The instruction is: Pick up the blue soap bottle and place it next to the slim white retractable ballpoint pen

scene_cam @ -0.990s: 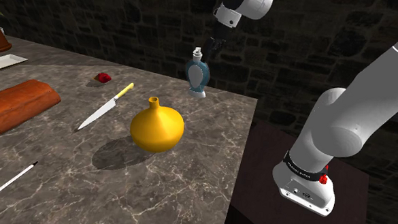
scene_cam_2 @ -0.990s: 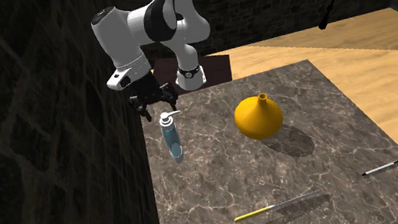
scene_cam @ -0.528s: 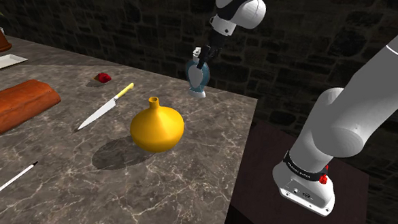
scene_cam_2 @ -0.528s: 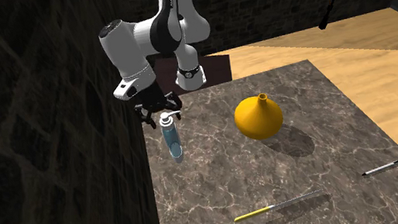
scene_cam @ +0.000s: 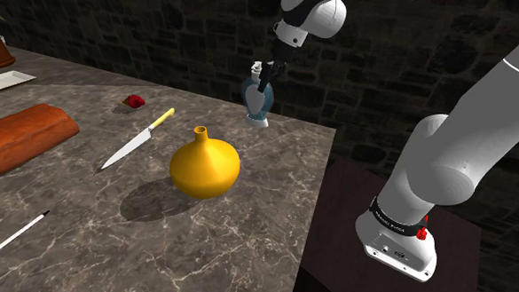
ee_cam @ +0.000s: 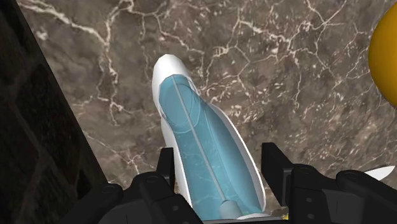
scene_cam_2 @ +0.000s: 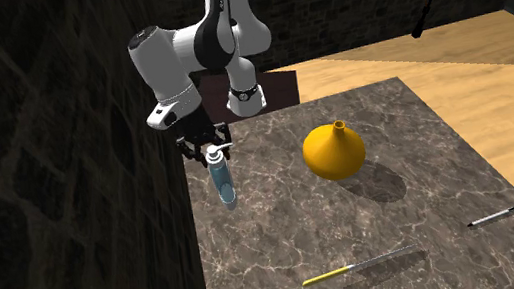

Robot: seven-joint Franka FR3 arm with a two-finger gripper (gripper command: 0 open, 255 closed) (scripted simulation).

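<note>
Gripper (scene_cam: 265,75) comes down from above over the blue soap bottle (scene_cam: 258,98), w/ both black fingers (ee_cam: 274,164) set against the sides of its upper body. In the wrist view no gap shows btwn either finger and the bottle (ee_cam: 205,162), so it is clasped, jaws spread about the bottle's width. The white pump head sits up btwn the fingers, right under the palm.

Bottle (scene_cam_2: 222,181) has a see-through blue body and a white foot, and it stands on the dark marble table (scene_cam: 201,245), at the edge next to the stone wall (scene_cam_2: 69,192).

Yellow vase (scene_cam: 204,164) stands near the bottle, toward the table's middle, not touching it. Knife w/ yellow handle (scene_cam: 135,141) lies flat beyond the vase, on the shoulder view's left. White pen (scene_cam: 13,237) lies at the table's near-left part in that view, well apart from bottle and gripper, w/ the vase in btwn.
</note>
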